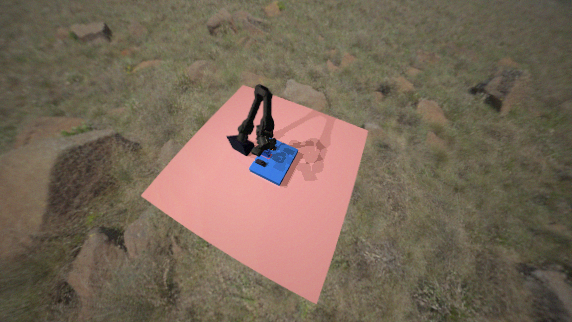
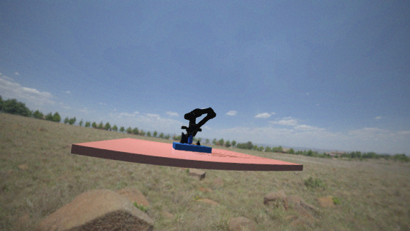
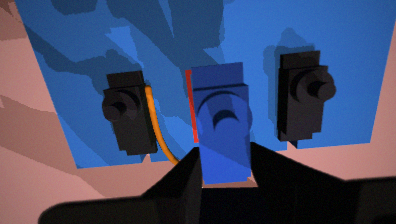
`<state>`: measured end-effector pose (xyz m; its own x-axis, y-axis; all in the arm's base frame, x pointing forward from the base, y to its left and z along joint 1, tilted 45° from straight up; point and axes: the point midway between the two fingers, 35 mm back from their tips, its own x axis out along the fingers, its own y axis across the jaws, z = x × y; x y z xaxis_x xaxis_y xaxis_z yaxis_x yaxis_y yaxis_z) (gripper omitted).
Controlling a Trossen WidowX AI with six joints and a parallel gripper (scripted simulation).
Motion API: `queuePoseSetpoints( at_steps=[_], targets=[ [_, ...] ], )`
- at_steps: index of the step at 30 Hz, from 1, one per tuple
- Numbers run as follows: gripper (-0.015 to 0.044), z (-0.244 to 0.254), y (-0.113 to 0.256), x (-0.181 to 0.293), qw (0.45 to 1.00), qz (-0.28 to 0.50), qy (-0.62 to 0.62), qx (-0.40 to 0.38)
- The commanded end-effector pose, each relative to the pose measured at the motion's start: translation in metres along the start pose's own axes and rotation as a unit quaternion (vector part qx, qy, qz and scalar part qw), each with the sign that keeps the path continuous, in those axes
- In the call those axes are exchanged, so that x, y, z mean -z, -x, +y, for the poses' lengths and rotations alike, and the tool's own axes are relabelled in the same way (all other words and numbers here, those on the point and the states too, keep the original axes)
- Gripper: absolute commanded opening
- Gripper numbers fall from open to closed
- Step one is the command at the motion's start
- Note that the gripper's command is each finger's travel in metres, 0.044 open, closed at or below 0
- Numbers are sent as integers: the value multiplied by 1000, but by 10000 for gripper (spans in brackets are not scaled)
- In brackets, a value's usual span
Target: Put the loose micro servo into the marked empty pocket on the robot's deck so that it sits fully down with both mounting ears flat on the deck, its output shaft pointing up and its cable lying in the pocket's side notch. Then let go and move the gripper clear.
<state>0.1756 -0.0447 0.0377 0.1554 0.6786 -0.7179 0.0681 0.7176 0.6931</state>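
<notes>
The loose blue micro servo [image 3: 223,150] [image 2: 190,139] is held between the fingers of my gripper [image 3: 223,151], which is shut on it. Its round output-shaft end faces the wrist camera. The servo is above the blue deck [image 3: 300,25] [image 1: 275,175] [image 2: 191,147]; the gap below it cannot be judged. A strip of the red pocket outline [image 3: 191,100] shows along the servo's left side in the wrist view; the servo covers the rest. An orange cable [image 3: 156,125] curves from beside the left black servo down behind the left finger. The ears' contact and the side notch are hidden.
One black servo [image 3: 132,120] stands left of the held servo in the wrist view, another black servo [image 3: 302,105] to its right, both on the deck. The deck lies on a pink table top [image 1: 215,200] [image 2: 125,147]. The arm [image 1: 268,107] [image 2: 211,114] arches above the deck.
</notes>
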Motion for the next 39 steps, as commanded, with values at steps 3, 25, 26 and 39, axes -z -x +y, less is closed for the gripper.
queuePoseSetpoints(
  at_steps=[3,25,26,39],
  targets=[
    [0,2,0,-2,1000,-3,-2,-2],
    [0,2,-13,-2,1000,-3,-2,-3],
    [0,2,-13,-2,1000,-3,-2,-3],
    [0,2,-23,-2,1000,-3,-1,-3]
  ],
)
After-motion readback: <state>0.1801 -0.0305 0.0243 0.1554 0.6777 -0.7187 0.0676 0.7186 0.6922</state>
